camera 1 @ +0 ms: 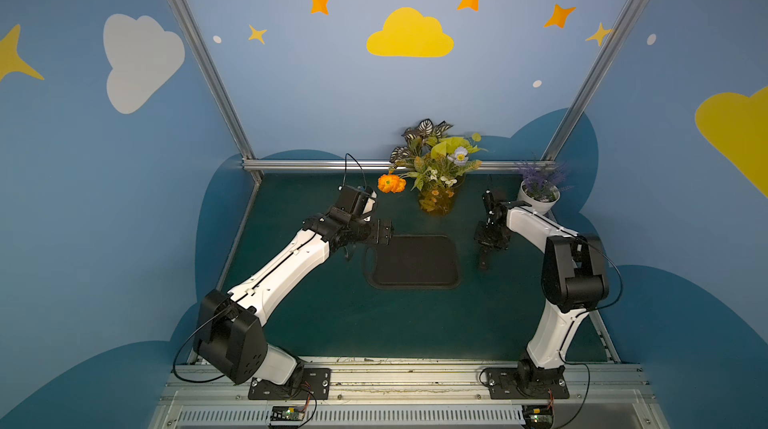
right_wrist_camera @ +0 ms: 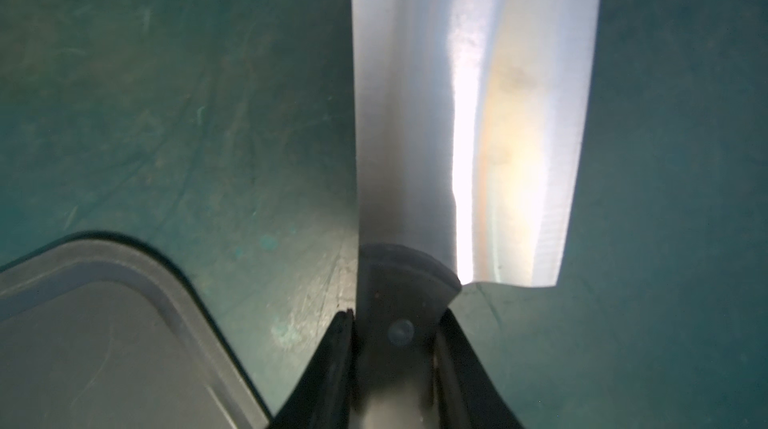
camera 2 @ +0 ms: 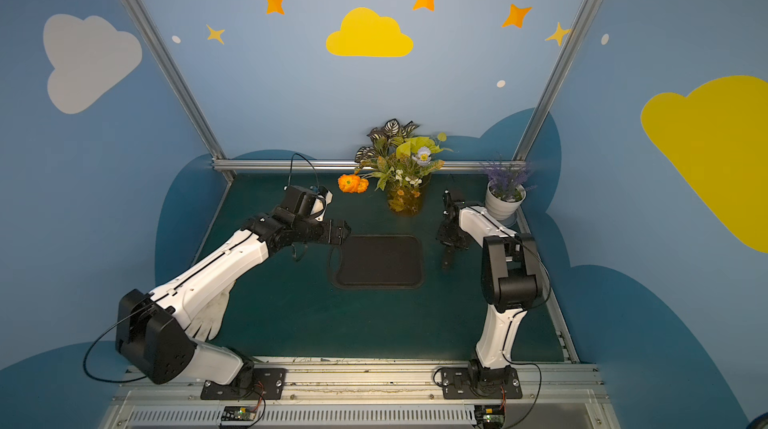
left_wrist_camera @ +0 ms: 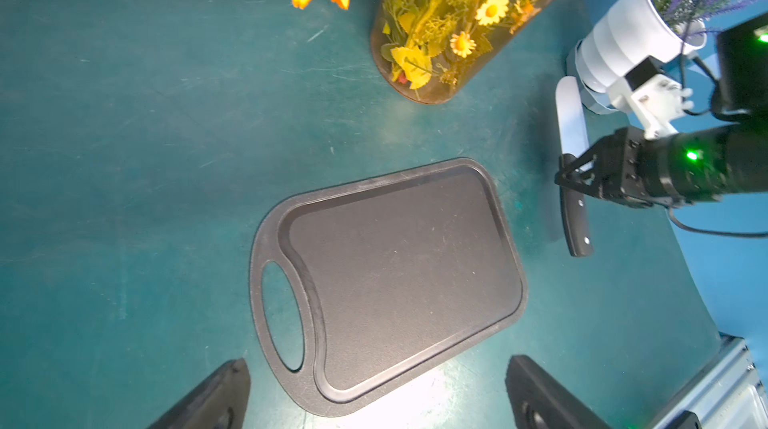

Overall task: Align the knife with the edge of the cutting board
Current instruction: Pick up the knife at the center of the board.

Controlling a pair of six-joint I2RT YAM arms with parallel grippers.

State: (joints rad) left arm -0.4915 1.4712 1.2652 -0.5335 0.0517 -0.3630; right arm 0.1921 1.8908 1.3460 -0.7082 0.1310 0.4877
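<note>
Cutting board [camera 1: 415, 260] sits mid-frame in both top views, long axis running left-right, handle hole at the left end. Knife [left_wrist_camera: 572, 123] is just off the board's right short edge, not touching. Its long axis runs top-to-bottom in the top views, roughly parallel to that edge, blade toward the top of the frame and black handle toward the bottom. Right gripper [right_wrist_camera: 395, 323] comes in from the right, angled down, pinched tight on the handle right where the blade starts. Left gripper [camera 1: 385, 232] is stretched out to the board's upper-left corner, jaws spread wide, nothing in them.
</note>
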